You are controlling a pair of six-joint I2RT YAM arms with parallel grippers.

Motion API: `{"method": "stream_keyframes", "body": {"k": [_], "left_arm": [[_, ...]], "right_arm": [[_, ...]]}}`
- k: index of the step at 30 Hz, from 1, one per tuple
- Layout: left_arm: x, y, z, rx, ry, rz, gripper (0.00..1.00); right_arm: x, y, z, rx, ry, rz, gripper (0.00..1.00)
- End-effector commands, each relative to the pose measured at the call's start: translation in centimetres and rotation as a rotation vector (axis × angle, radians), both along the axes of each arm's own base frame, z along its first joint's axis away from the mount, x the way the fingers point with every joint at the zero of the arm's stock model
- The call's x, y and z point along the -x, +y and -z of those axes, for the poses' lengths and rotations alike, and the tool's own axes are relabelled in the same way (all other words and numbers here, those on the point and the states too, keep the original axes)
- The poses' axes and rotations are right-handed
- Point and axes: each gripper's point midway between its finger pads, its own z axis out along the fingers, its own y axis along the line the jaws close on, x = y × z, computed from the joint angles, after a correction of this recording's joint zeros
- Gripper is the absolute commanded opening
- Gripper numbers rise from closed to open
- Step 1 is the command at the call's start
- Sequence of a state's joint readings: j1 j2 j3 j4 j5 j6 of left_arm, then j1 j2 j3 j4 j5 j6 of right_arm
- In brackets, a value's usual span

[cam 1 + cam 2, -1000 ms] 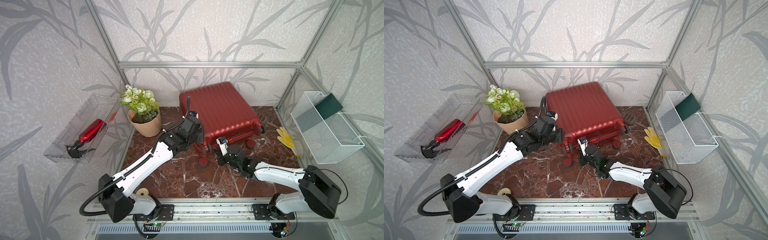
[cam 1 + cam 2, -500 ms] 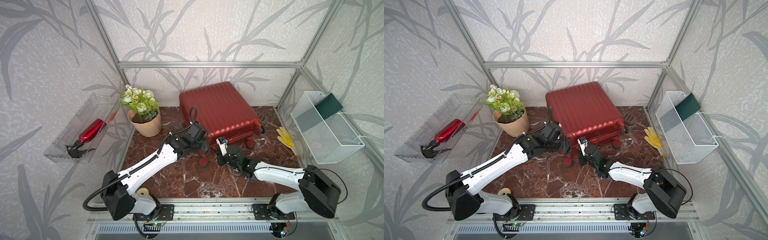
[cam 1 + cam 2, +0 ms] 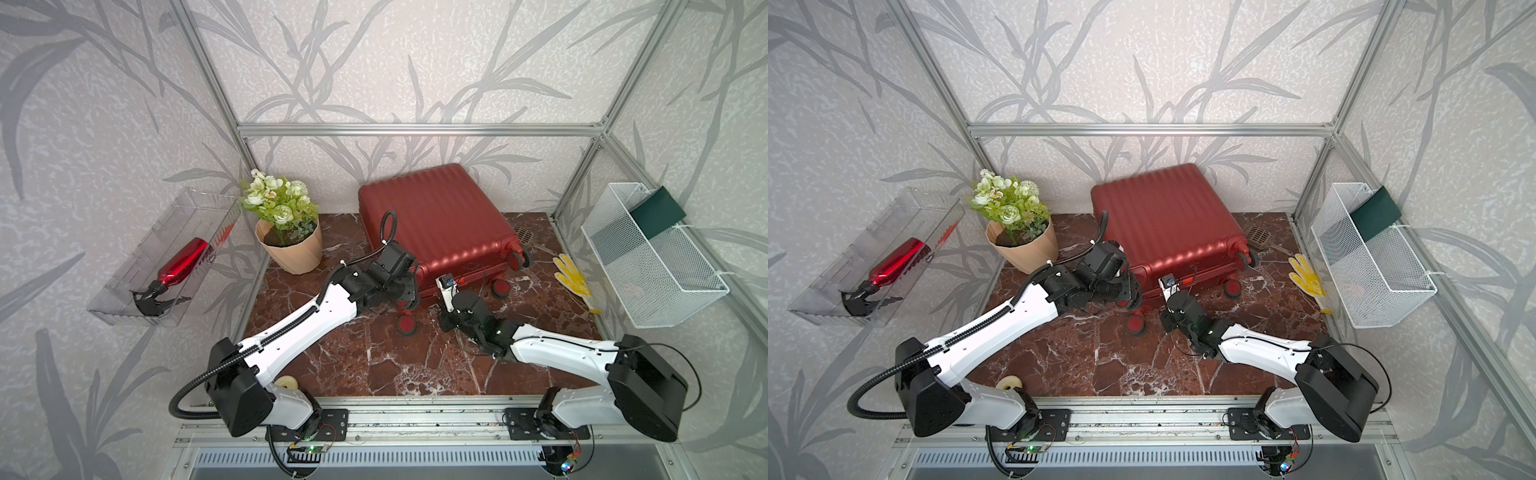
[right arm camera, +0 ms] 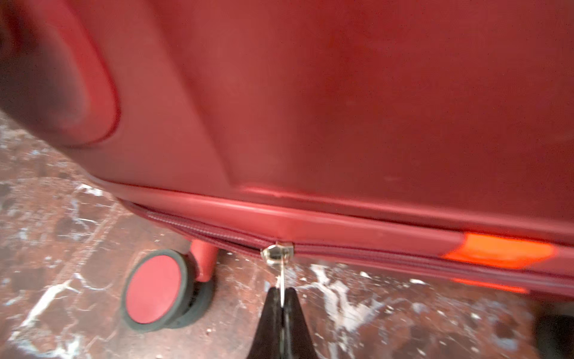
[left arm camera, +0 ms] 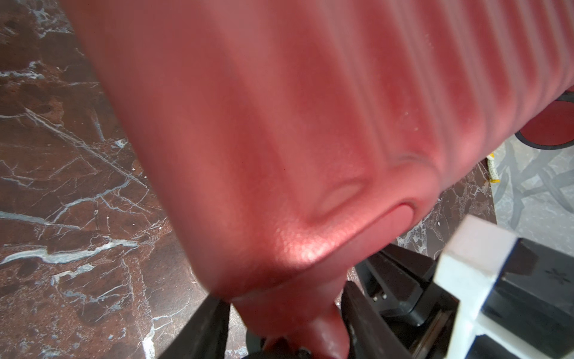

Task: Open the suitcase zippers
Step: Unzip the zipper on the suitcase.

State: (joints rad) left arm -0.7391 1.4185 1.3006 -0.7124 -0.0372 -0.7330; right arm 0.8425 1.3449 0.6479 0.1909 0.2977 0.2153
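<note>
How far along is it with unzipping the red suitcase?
Done: seemingly only a short stretch of dark red zip track lies parted. In hand: the right pincer pinches the silver zipper pull; the left pincer clamps a corner of the dark red hard-shell suitcase. Left: the remaining seam; the suitcase is still shut.

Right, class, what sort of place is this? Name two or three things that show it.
Probably a robot test cell dressed like a home corner: an aluminium frame with wallpapered panels, a left arm and right arm mounted on a front rail, and the suitcase beside a potted plant.
</note>
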Motion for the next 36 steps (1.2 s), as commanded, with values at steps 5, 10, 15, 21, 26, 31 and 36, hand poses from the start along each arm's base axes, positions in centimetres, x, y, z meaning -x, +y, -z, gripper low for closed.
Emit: {"method": "stream_keyframes", "body": {"k": [5, 10, 15, 21, 26, 31, 36], "left_arm": [[-0.4, 9.8, 4.7, -0.343, 0.094, -0.197, 0.07], [-0.6, 12.8, 4.6, -0.395, 0.112, -0.258, 0.06], [-1.4, 16.7, 3.8, -0.472, 0.094, -0.378, 0.07], [-3.0, 19.7, 4.5, -0.461, 0.117, -0.52, 0.07], [-5.1, 20.9, 4.5, -0.473, 0.114, -0.591, 0.06], [-7.8, 21.4, 3.0, -0.529, 0.058, -0.613, 0.06], [-10.7, 23.2, 1.9, -0.643, 0.025, -0.674, 0.05]], "right_arm": [[-2.3, -6.2, -2.8, 0.115, -0.088, 0.179, 0.0], [-4.1, -10.9, -2.8, 0.097, -0.032, 0.305, 0.0], [-5.1, -14.8, -3.7, 0.12, -0.071, 0.469, 0.0], [-4.5, -19.5, -4.9, 0.088, -0.183, 0.671, 0.0], [-4.8, -20.9, -4.0, -0.005, -0.226, 0.74, 0.0], [-4.9, -19.8, -4.1, -0.135, -0.31, 0.688, 0.0], [-4.9, -20.1, -3.4, -0.154, -0.324, 0.696, 0.0]]}}
